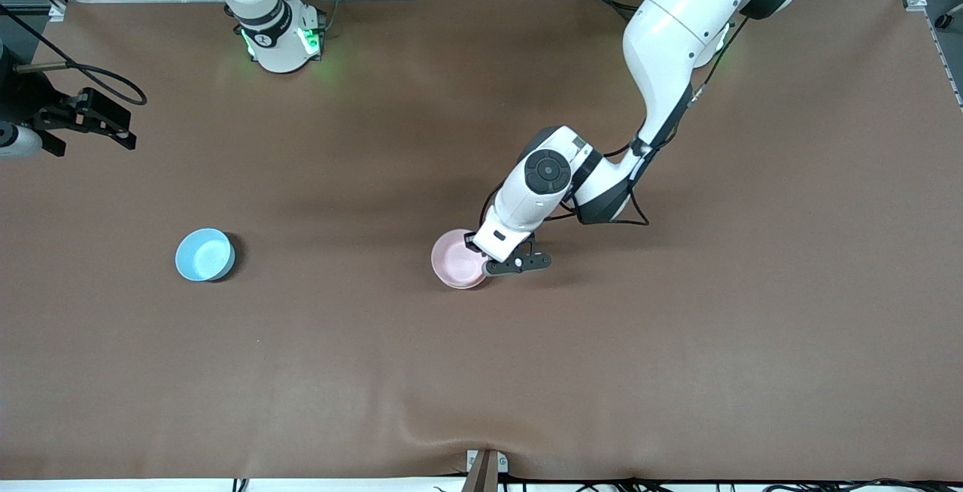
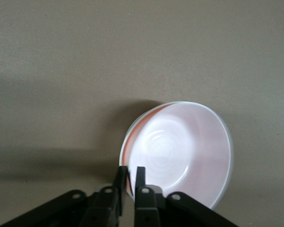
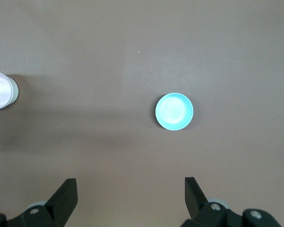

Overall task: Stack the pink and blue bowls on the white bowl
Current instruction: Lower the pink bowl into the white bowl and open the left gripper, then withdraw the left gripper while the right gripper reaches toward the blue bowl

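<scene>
A matt brown cloth-like table cover [image 1: 677,341], slightly rippled at its near edge. A smooth, glossy pale pink round plastic bowl [image 1: 456,259] and a smooth light blue round plastic bowl [image 1: 204,254].

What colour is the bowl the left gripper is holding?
Pale pink plastic bowl, clearest in the front view.

From my console both arms are glossy white with rounded shells and black joint bands; a black round cap sits on the left arm's wrist, black cables trail alongside, and green lights glow at the right arm's base.
</scene>
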You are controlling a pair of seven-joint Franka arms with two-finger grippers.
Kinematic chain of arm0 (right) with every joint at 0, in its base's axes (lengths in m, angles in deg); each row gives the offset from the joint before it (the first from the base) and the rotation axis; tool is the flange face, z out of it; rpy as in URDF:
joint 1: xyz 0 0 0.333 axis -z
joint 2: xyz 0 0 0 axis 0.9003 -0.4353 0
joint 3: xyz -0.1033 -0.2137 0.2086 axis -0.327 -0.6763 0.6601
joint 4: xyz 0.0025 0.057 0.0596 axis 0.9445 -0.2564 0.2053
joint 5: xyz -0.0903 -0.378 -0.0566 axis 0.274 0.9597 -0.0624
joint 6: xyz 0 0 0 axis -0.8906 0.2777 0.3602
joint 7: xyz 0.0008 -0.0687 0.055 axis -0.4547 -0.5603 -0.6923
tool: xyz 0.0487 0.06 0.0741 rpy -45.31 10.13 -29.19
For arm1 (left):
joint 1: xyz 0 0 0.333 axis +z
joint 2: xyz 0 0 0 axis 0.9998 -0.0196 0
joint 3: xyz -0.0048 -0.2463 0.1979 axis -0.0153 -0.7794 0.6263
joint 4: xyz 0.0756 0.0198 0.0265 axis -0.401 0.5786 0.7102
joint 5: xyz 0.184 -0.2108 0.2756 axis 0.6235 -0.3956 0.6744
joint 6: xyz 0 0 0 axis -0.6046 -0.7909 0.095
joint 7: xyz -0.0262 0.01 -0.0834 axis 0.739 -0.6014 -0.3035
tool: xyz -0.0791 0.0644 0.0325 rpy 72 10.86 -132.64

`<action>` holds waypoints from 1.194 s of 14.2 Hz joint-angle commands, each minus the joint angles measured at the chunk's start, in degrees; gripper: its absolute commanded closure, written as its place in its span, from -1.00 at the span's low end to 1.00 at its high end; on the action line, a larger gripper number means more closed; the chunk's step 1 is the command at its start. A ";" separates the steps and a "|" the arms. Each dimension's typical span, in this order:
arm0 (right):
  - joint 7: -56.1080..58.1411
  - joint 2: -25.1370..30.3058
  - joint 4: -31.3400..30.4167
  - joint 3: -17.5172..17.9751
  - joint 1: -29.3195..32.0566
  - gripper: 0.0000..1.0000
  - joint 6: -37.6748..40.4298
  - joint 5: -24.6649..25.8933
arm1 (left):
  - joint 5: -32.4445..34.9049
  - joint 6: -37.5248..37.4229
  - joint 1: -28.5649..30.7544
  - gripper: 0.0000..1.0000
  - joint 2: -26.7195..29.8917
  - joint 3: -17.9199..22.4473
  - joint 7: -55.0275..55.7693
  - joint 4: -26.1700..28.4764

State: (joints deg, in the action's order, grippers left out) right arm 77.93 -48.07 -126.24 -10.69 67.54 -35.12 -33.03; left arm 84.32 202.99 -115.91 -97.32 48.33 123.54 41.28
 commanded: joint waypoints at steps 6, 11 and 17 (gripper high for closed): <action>0.11 -1.06 1.35 0.11 0.69 -1.00 0.64 -0.79 | 4.84 -16.24 6.70 -1.00 14.16 2.82 0.66 -1.37; 0.19 -2.54 1.27 -0.25 1.30 -1.00 0.56 -0.61 | 3.79 -36.56 18.83 -1.00 29.47 2.29 -11.17 -1.37; 0.28 -10.36 1.88 -0.51 3.59 -1.00 -1.28 1.05 | 0.02 -50.30 31.14 -1.00 40.99 2.20 -28.83 0.55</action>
State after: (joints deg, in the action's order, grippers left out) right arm 77.93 -55.90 -126.28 -11.72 69.87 -36.18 -32.75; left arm 86.74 154.17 -88.59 -60.76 51.19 99.96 38.12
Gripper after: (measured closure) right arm 0.000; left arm 0.000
